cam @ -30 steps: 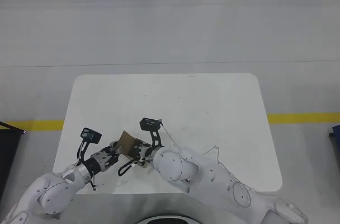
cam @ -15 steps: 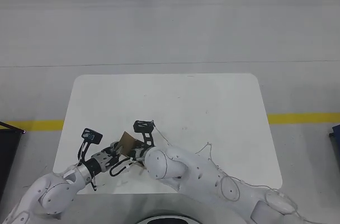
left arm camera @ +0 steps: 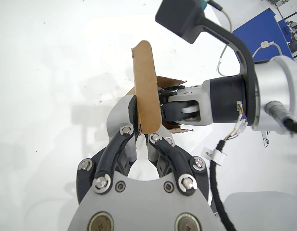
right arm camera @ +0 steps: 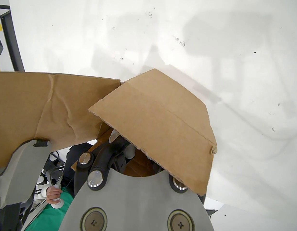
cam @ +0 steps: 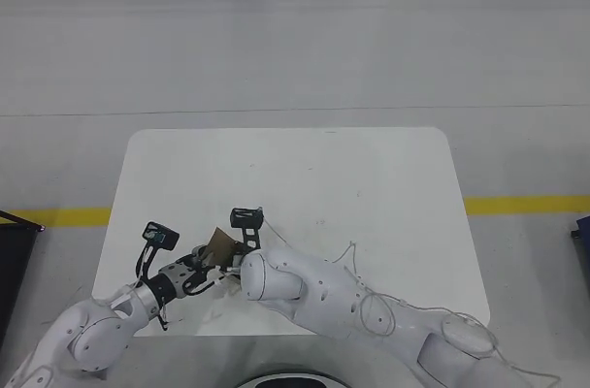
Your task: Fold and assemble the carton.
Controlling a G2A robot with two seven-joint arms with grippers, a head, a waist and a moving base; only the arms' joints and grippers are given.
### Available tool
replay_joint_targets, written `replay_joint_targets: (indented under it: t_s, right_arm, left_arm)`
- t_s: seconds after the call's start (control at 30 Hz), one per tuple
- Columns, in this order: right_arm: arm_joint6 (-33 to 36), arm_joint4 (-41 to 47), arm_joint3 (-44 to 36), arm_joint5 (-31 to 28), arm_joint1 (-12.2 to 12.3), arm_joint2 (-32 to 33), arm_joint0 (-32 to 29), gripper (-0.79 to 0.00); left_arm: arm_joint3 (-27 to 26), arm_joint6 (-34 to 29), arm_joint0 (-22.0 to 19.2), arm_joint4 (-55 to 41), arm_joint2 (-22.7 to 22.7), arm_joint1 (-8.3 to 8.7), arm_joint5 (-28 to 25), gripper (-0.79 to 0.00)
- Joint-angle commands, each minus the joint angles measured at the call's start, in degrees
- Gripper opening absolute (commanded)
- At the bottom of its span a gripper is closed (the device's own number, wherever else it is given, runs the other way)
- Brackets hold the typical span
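A brown cardboard carton (cam: 219, 239), partly unfolded, is held up over the front left part of the white table (cam: 373, 184). In the left wrist view one rounded flap (left arm camera: 144, 90) stands edge-on, and my left gripper (left arm camera: 141, 131) is shut on its lower end. My right gripper (left arm camera: 165, 104) comes in from the side, its tip tucked behind that flap against the carton's inner panels. In the right wrist view a creased panel (right arm camera: 42, 104) and an angled flap (right arm camera: 160, 118) cover my right gripper's tip. From above, both grippers (cam: 200, 262) (cam: 235, 258) meet at the carton.
The table's front edge (cam: 179, 328) lies close behind both grippers. Bare tabletop stretches to the far and right sides. A black cable (left arm camera: 217, 169) hangs from the right wrist. A black frame (cam: 9, 221) stands on the floor left of the table.
The right arm has swung a little to the left, closer to the left gripper and the carton. The left gripper and the carton have hardly moved.
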Motion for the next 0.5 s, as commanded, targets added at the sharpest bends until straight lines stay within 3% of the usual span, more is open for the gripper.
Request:
replay_joint_targets:
  t_s: [0.0, 0.47]
  right_arm:
    - [0.3, -0.3, 1.0, 0.0, -0.5, 0.0, 0.1, -0.785]
    - [4.4, -5.6, 7.8, 0.0, -4.0, 0.1, 1.1, -0.785]
  left_arm:
    - [0.1, 0.0, 0.1, 0.1, -0.1, -0.02, -0.1, -0.785]
    - [0.9, 0.4, 0.9, 1.1, -1.0, -0.13, -1.1, -0.785]
